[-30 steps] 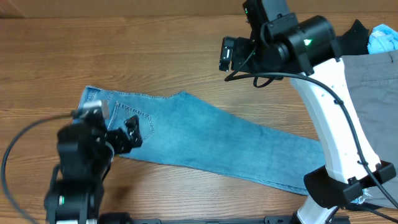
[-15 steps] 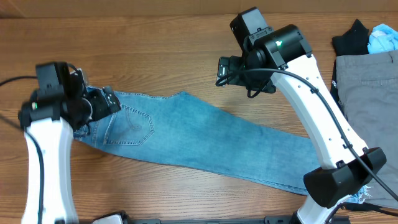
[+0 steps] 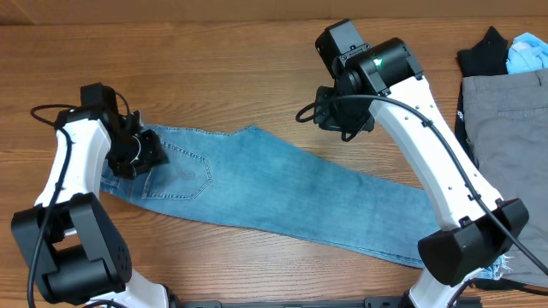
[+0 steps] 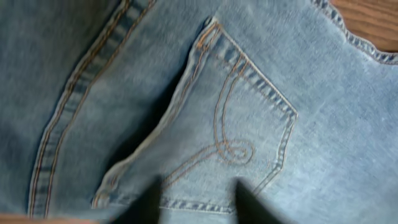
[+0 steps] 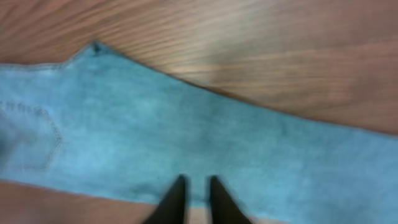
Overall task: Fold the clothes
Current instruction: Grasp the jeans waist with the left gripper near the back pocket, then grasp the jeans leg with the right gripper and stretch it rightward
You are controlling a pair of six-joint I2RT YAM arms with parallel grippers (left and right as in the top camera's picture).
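The clothes, a pair of light-blue jeans (image 3: 282,192), lie flat and stretched out from the waistband at the left to the leg hems at the lower right. My left gripper (image 3: 141,154) hovers low over the waist end. In the left wrist view its fingers (image 4: 152,200) stand apart over the stitched back pocket (image 4: 242,124), with nothing between them. My right gripper (image 3: 330,111) hangs over the bare wood just beyond the jeans' far edge. In the blurred right wrist view, with the jeans (image 5: 186,124) below, its fingertips (image 5: 177,199) sit almost together, holding nothing.
A grey garment (image 3: 505,128) lies at the right edge of the table, with a black cloth (image 3: 484,51) and a light-blue cloth (image 3: 527,51) behind it. The right arm's base (image 3: 462,257) stands over the jeans' hem end.
My left gripper has dropped toward the waistband. The right gripper has dropped slightly toward the jeans. Both pairs of jaws have narrowed.
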